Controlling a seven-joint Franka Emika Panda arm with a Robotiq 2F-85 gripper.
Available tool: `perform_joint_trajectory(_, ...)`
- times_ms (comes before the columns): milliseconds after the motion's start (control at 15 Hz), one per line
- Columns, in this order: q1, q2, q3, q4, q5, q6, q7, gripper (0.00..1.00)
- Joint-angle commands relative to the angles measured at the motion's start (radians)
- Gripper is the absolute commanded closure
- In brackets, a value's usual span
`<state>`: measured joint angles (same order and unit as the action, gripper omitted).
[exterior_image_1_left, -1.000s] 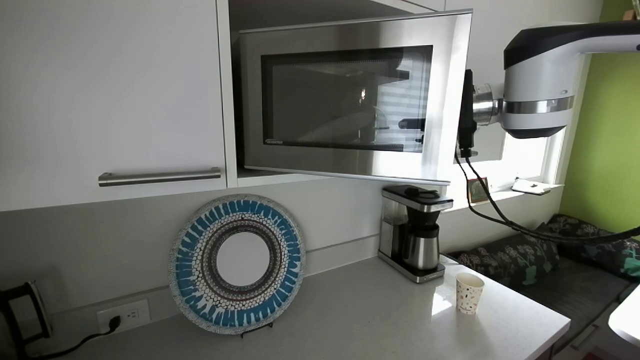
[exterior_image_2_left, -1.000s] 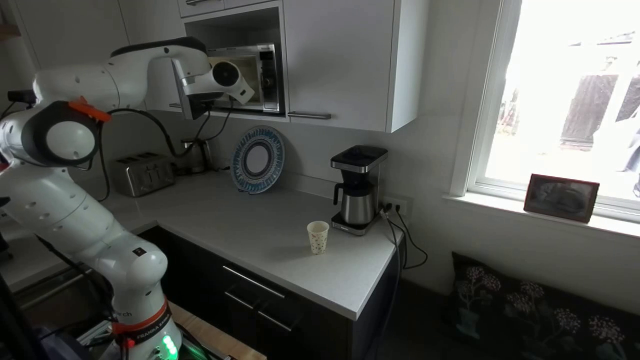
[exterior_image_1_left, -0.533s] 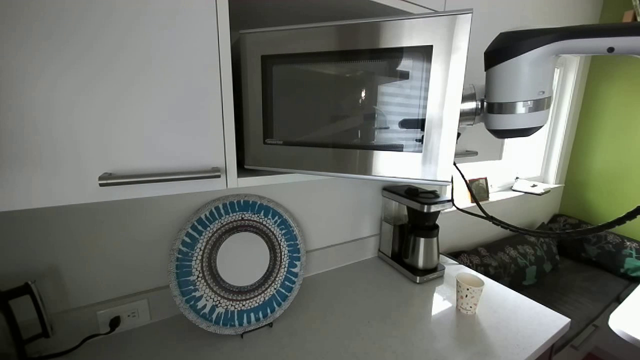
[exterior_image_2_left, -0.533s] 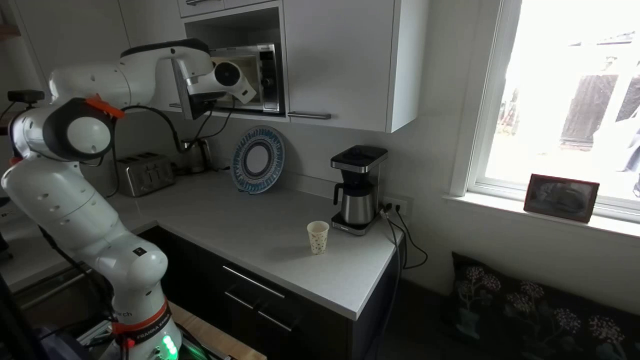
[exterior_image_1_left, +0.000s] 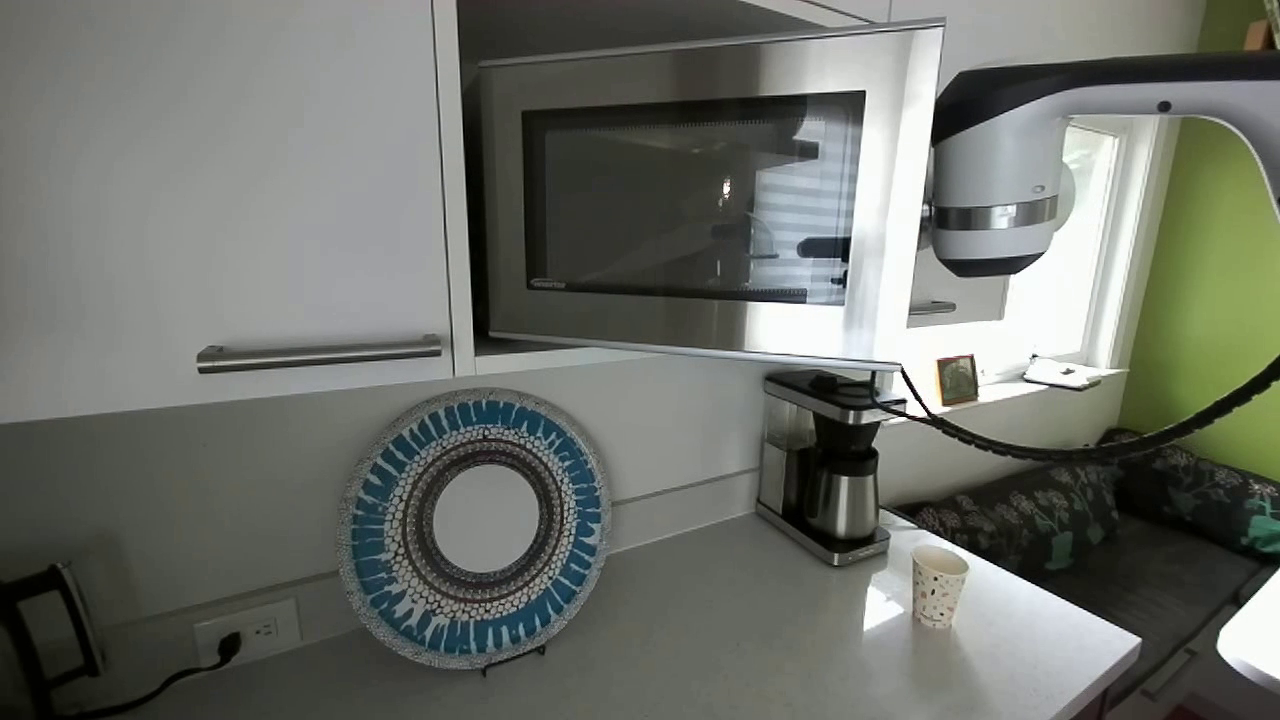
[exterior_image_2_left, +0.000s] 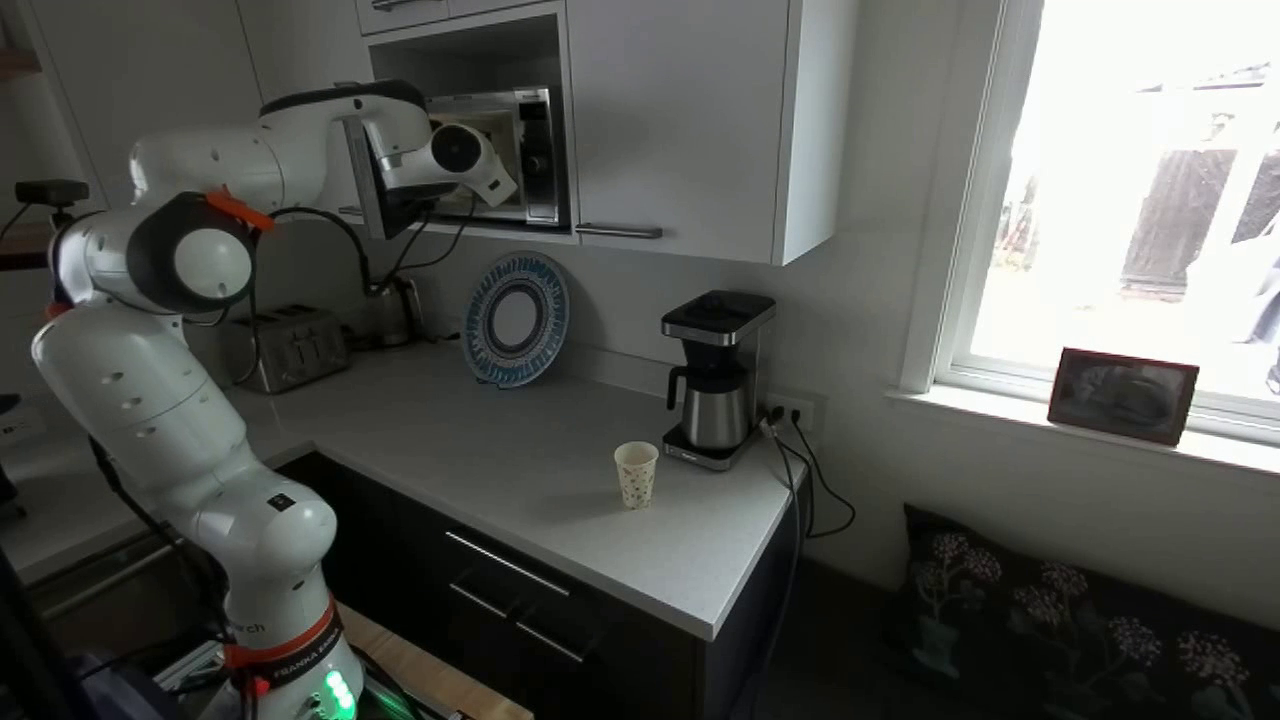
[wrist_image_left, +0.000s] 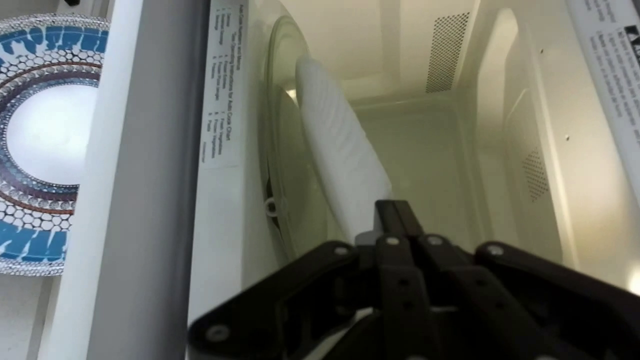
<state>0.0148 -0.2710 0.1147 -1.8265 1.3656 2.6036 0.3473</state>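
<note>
Inside the microwave (wrist_image_left: 425, 165), over the glass turntable (wrist_image_left: 295, 172), a white cloth-like piece (wrist_image_left: 345, 155) reaches to my gripper (wrist_image_left: 398, 217), whose fingers I see together; whether they pinch it I cannot tell

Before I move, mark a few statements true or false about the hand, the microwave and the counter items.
1. The hand is shut. True.
2. The microwave door is closed. False: the microwave door stands open.
3. A white item shows inside the microwave. True.
4. The carafe sits in the coffee maker. True.
5. The speckled cup lies on its side. False: the speckled cup stands upright.
6. The blue-patterned plate lies flat. False: it stands propped up.
</note>
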Motion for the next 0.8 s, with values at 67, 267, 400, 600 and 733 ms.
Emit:
perform_joint_trajectory(67, 0.017, 0.051, 0.015, 0.053, -0.044, 0.066, 0.065, 1.0)
perform_joint_trajectory(267, 0.022, 0.066, 0.017, 0.07, -0.075, 0.085, 0.07, 0.66)
perform_joint_trajectory(400, 0.024, 0.066, 0.015, 0.074, -0.098, 0.095, 0.074, 0.51)
perform_joint_trajectory(600, 0.026, 0.048, 0.011, 0.074, -0.135, 0.095, 0.055, 0.29)
perform_joint_trajectory(733, 0.025, 0.025, 0.007, 0.064, -0.177, 0.078, 0.033, 0.13)
